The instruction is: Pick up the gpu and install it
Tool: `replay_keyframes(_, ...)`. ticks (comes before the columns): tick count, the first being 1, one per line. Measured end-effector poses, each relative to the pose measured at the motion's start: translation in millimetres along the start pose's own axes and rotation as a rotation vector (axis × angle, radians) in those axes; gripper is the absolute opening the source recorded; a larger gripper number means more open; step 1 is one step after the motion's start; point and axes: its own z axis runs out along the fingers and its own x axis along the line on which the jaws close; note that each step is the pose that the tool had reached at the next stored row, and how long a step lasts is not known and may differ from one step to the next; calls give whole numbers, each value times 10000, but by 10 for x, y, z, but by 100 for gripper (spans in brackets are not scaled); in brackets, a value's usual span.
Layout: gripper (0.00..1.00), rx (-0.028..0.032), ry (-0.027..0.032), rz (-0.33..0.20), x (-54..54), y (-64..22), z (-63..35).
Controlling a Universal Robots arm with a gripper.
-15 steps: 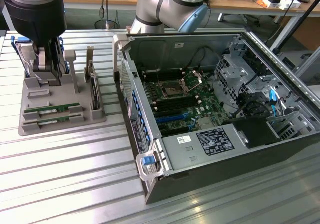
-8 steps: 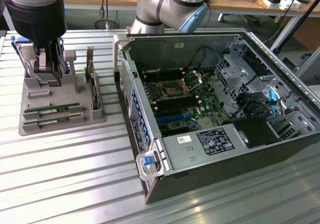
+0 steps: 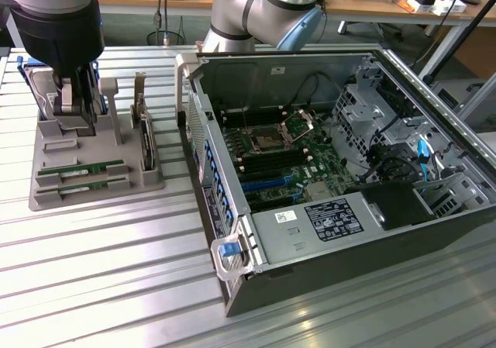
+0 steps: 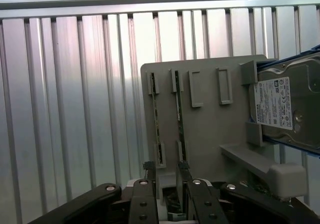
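Note:
The gpu [image 3: 81, 167] is the upright dark card at the right of the grey holder tray [image 3: 46, 197] in the exterior view. Two long thin green memory sticks lie parallel in neighbouring slots. In the wrist view both sticks appear edge-on. My gripper [image 3: 75, 119] hangs over the back part of the tray, above the sticks and touching neither. In the wrist view its dark fingers [image 4: 142, 204] stand apart, so the gripper [image 4: 171, 204] is open and holds nothing.
A silver hard drive in blue rails [image 4: 290, 109] stands at the tray's back. The upright dark card [image 3: 144, 142] and grey posts [image 3: 108, 104] rise at the tray's right in the exterior view. The open computer case [image 3: 325, 170] lies further right on the ribbed metal table [image 3: 116, 270].

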Motion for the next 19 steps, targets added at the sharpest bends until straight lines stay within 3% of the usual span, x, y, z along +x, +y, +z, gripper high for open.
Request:
replay_keyframes(5, 31, -1, 7, -2, 1, -1, 13)
replay_keyframes(6, 31, 13, 146, 4, 1, -1, 16)
replay_keyframes(7, 31, 27, 377, 15, 1, -1, 16)
replay_keyframes(8, 31, 40, 554, 22, 1, -1, 17)
replay_keyframes(9, 31, 52, 692, 29, 1, -1, 22)
replay_keyframes(19, 31, 50, 695, 29, 3, -5, 60)
